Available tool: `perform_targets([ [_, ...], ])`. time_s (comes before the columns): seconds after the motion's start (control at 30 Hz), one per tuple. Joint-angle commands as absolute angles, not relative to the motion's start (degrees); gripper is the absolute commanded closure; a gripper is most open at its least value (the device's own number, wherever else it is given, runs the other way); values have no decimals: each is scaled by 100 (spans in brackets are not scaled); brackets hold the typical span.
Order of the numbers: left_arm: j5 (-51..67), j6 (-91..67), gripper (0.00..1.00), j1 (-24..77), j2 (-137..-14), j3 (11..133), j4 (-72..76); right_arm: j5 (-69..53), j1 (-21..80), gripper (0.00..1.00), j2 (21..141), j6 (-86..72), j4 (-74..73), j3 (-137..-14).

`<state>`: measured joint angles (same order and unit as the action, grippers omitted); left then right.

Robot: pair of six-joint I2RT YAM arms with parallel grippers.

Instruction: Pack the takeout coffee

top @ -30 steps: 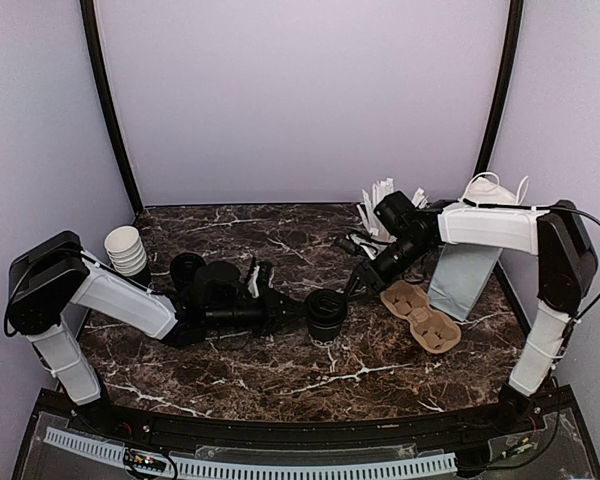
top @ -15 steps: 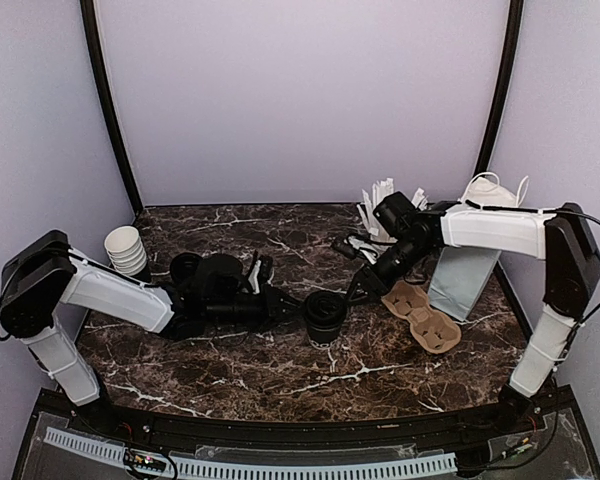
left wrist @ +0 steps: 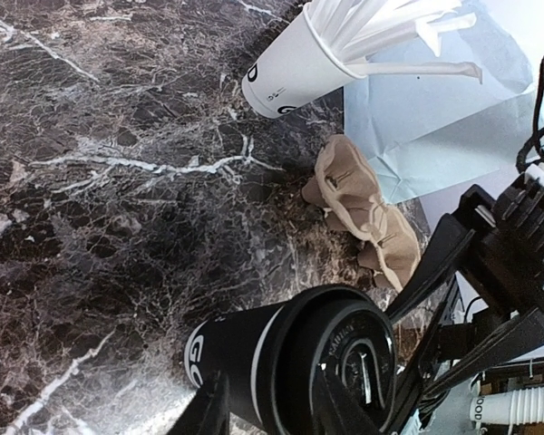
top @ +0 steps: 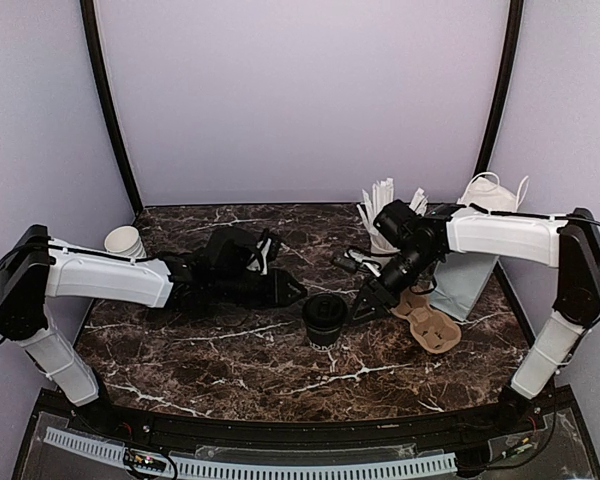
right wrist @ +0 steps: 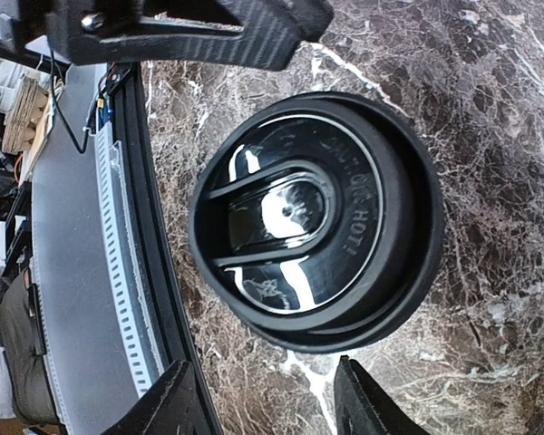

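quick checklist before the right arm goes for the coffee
1. Lid seated on the takeout coffee: ok.
2. Coffee upright on the table: ok.
3. Right gripper open wide enough: ok, fingers spread, cup just ahead and not yet between them.
4. Left gripper clear of the cup: cannot tell; it is open, but very close beside the cup.
5. Cup carrier wells empty: ok.
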<state>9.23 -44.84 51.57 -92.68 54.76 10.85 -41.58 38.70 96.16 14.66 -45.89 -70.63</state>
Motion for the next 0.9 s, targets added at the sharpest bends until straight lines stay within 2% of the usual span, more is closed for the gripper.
perform_targets([
  [0.0, 730, -4326, 64, 5124, -8942, 5534, 769, -4092, 3878, 46, 9344, 1562, -4802, -7172],
  [0.17, 470, -4977, 58, 5128, -8222, 5130, 497, -3440, 3659, 51, 9282, 1232, -4478, -7231],
  [0.4, 916, -5906, 58, 5147, -8048, 4367, 1165, -3309, 3532, 56, 9701, 1005, -4393, -7556],
  [0.67, 1450, -6360, 66, 5184, -8618, 4140, 2386, -3737, 3533, 53, 10063, 1002, -4511, -7727],
  [0.87, 1592, -6407, 66, 5178, -8923, 4260, 2670, -4040, 3529, 48, 10039, 1094, -4544, -7608],
])
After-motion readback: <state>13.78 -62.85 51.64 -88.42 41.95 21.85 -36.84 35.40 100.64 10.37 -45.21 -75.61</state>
